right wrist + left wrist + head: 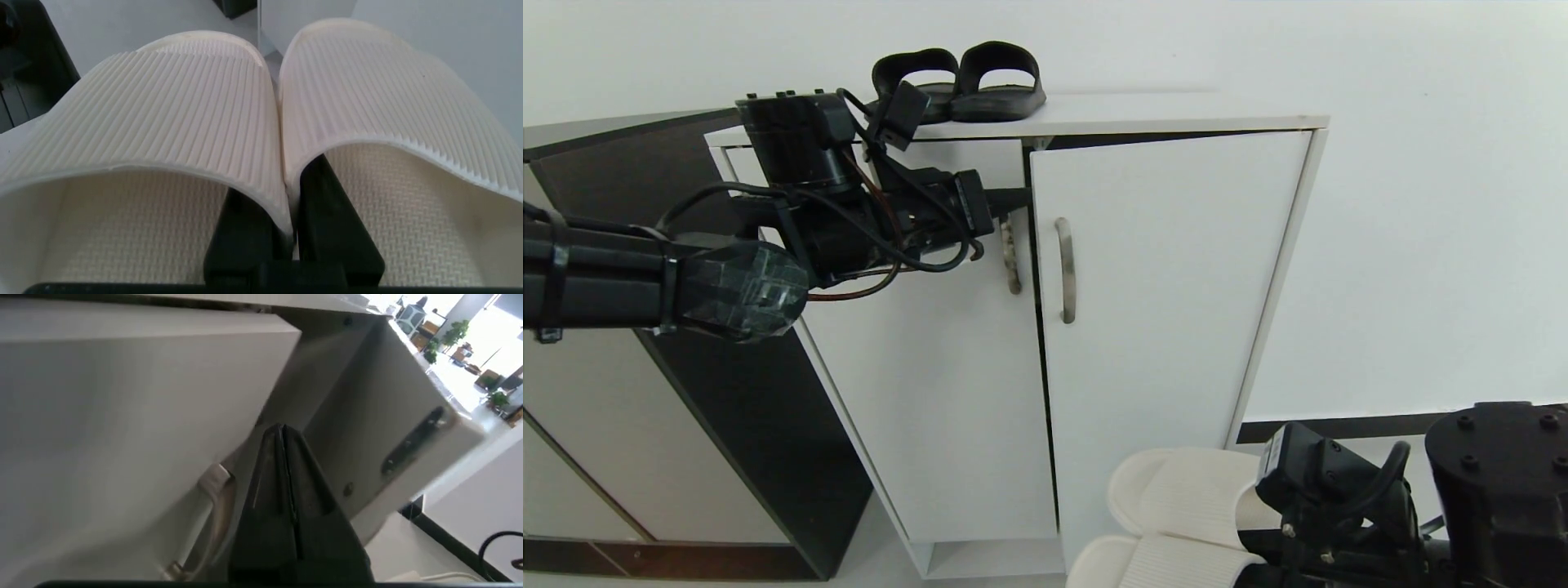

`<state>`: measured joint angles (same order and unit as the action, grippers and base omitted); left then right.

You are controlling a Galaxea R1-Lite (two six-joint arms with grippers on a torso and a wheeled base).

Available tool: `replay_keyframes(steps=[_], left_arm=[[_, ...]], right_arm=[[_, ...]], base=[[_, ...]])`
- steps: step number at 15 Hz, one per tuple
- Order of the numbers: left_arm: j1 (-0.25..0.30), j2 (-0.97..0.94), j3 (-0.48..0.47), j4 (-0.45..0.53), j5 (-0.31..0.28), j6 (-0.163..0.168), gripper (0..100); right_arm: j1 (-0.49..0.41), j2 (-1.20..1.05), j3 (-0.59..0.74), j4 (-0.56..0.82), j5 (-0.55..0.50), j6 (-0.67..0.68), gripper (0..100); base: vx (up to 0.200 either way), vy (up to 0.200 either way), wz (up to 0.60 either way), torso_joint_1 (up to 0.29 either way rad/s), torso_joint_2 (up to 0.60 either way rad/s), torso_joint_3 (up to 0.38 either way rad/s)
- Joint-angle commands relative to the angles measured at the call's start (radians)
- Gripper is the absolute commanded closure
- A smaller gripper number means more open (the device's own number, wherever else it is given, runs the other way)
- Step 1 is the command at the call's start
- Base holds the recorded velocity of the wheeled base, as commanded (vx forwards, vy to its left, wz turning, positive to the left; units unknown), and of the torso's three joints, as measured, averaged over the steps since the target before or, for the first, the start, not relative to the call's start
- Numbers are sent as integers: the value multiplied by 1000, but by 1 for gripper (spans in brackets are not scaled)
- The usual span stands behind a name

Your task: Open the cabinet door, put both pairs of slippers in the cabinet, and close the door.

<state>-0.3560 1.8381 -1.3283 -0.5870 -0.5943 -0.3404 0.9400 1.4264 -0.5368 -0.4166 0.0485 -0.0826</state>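
The white cabinet [1176, 110] stands against the wall with a pair of black slippers [960, 82] on its top. Its right door [1168, 286] is slightly ajar, with a dark gap along its upper edge; the left door [931, 392] is closed. My left gripper [1013, 196] is shut, its tip [282, 433] poked into the slit between the two doors, just above the left handle [1011, 257]. Low at the right, my right gripper [290, 220] is shut on the touching inner straps of the white slippers [1176, 506], holding both side by side in front of the cabinet's foot.
A dark cabinet [727, 408] adjoins the white one on the left, behind my left arm. The right door's metal handle [1065, 269] hangs beside the slit. A white wall [1421, 245] with a black baseboard [1339, 426] lies to the right.
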Motion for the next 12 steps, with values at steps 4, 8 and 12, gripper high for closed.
replay_keyframes(steps=[4, 8, 12], left_arm=[[-35, 35, -17, 0, 24, -2, 100], [-58, 29, 9, -2, 36, -2, 100], [-245, -114, 189, -14, 128, 34, 100]], right_arm=[[0, 6, 0, 2, 1, 0, 100], [43, -37, 69, 1, 39, 0, 100], [134, -121, 155, 2, 60, -2, 100]], base=[[0, 0, 0, 0, 0, 0], [-100, 0, 0, 1, 0, 0], [-200, 0, 0, 5, 1, 2]])
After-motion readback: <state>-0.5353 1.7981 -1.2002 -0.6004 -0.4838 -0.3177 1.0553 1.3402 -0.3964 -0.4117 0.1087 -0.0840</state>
